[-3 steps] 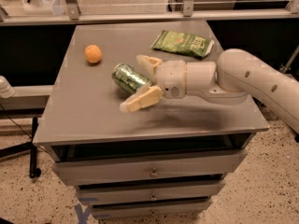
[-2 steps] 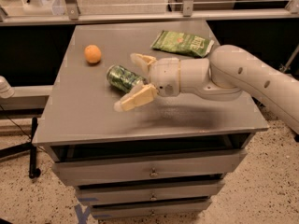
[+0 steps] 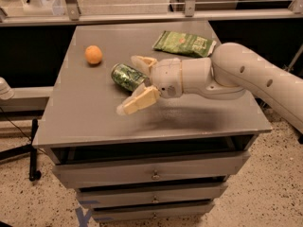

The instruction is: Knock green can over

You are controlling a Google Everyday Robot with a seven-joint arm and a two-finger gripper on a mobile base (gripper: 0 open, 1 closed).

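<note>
green can (image 3: 126,76) is lying on its side near the middle of the frame, resting on the grey cabinet top (image 3: 90,112), its length running from the left toward the lower right. the gripper (image 3: 128,85) is reaching in from the right with its two pale fingers (image 3: 144,62) spread wide, one sitting just above the can and the other slanting below it, so the can is sitting between them. whether either is touching it cannot be told. the thick white arm (image 3: 255,74) is stretching off toward the right edge. an orange (image 3: 93,55) is sitting to the upper left of the can, apart from it. a green snack bag (image 3: 184,43) is lying flat toward the upper right, behind the arm. drawers (image 3: 151,174) are showing in the lower part of the frame.
</note>
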